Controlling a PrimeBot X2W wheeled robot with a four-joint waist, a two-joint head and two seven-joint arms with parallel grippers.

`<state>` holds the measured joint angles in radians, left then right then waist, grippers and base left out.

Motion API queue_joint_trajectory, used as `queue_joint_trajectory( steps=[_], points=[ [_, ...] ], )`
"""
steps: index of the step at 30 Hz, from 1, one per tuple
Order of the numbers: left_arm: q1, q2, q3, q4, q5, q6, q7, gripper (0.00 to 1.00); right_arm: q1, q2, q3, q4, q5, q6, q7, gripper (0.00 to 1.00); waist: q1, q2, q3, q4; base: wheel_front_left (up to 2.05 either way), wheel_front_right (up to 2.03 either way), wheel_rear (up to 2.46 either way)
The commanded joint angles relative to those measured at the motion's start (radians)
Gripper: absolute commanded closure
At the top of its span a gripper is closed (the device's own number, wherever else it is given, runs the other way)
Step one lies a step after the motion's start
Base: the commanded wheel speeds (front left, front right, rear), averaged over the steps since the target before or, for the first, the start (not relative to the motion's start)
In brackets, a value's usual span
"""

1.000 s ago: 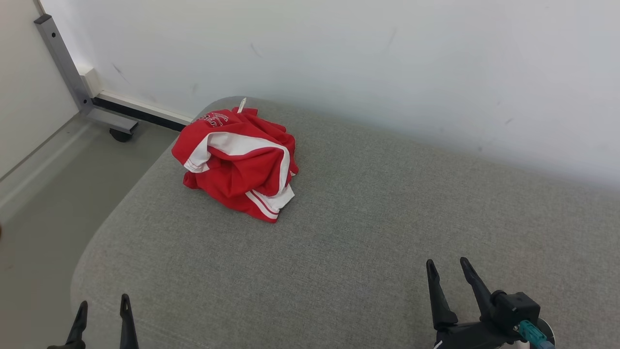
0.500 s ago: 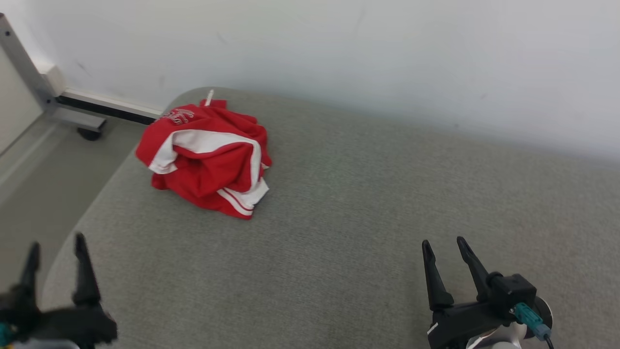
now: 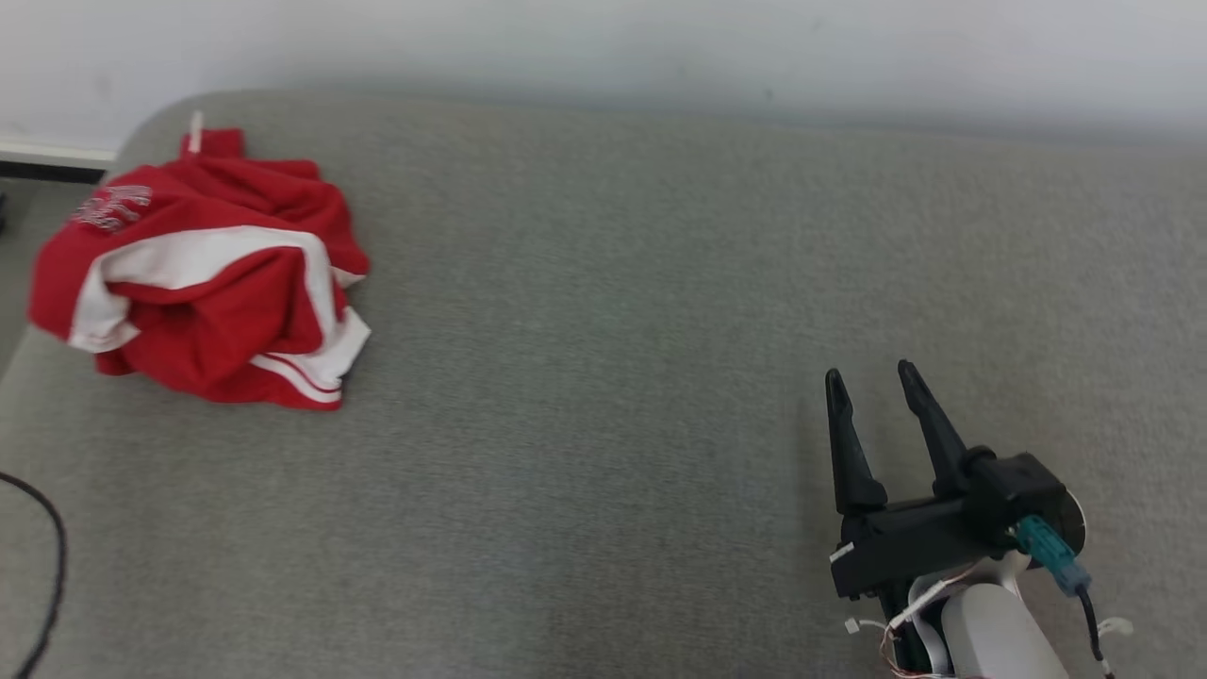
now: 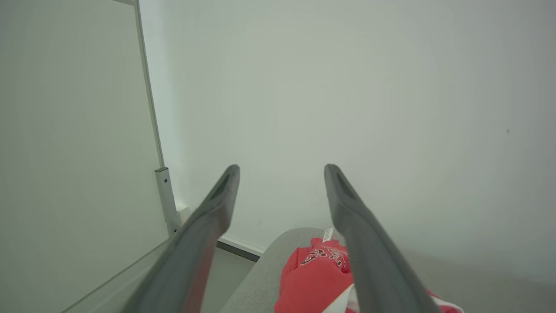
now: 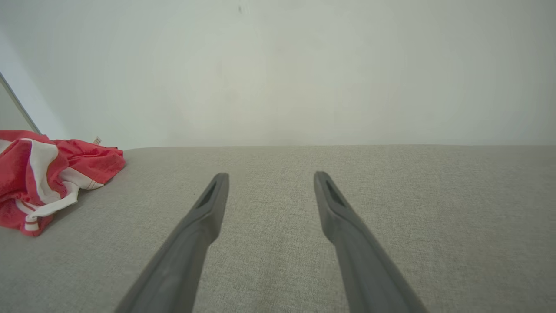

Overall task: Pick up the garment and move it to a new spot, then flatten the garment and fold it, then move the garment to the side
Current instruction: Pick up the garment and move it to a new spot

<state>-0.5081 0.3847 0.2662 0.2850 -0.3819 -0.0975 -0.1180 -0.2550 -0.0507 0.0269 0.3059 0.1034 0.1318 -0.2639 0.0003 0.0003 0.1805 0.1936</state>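
1. Lying in a crumpled heap, the red-and-white garment [image 3: 203, 283] sits at the far-left corner of the grey cushion [image 3: 613, 283], near its rounded edge and just short of the wall [image 3: 660, 38]. A small white label [image 3: 195, 132] sticks up from its far side.
2. Nothing touches the cloth, so the pick-up is not yet done. The broad bare stretch of cushion to its right looks like the natural new spot.
3. The right gripper [image 3: 870, 373] is low over the near-right part of the cushion, well apart from the garment, with its two dark fingers spread and empty. Whether it touches the fabric I cannot tell. It is still moving.
4. The left gripper [image 4: 282, 169] also stands wide open and holds nothing. In its wrist view the fingers point toward the wall, with the garment low between them. This arm is on the garment's side, so it looks like the one lined up for the grab.
5. Wide jaws suit the job, since a bunched heap offers thick folds rather than a thin edge.
6. A dark cable [image 3: 52, 547] curves along the near-left edge, and a metal post [image 4: 167, 200] stands beyond the cushion's corner. Both are worth avoiding on the reach.
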Motion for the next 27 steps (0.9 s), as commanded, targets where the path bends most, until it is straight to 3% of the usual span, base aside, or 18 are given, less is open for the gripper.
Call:
queue_joint_trajectory(
  steps=[1, 14, 24, 26, 27],
  points=[
    [-0.039, 0.020, 0.009, 0.019, -0.028, -0.007, 0.018, 0.00, -0.016, 0.001, -0.002, -0.011, 0.003, -0.002, -0.001, 0.00, -0.0003, -0.0003, 0.137, -0.137, 0.00, 0.00, 0.00],
    [-0.141, 0.141, -0.009, 0.247, -0.075, -0.018, 0.218, 0.00, -0.043, 0.001, 0.003, -0.057, 0.024, -0.002, -0.001, 0.00, -0.0003, -0.0003, 0.199, -0.222, 0.00, 0.00, 0.00],
    [-0.140, 0.148, -0.048, 0.451, -0.090, 0.000, 0.388, 0.00, -0.031, 0.001, 0.004, -0.058, 0.024, -0.002, -0.001, 0.00, -0.0003, -0.0003, 0.180, -0.232, 0.00, 0.00, 0.00],
    [-0.140, 0.147, -0.046, 0.451, -0.090, 0.003, 0.373, 1.00, -0.030, 0.002, 0.005, -0.056, 0.022, -0.002, -0.001, 0.00, -0.0003, -0.0003, 0.173, -0.231, 0.00, 0.00, 0.00],
    [-0.141, 0.147, -0.044, 0.451, -0.088, 0.010, 0.360, 1.00, -0.029, 0.002, 0.005, -0.055, 0.021, -0.002, -0.001, 0.00, -0.0003, -0.0003, 0.169, -0.230, 0.00, 0.00, 0.00]
  ],
)
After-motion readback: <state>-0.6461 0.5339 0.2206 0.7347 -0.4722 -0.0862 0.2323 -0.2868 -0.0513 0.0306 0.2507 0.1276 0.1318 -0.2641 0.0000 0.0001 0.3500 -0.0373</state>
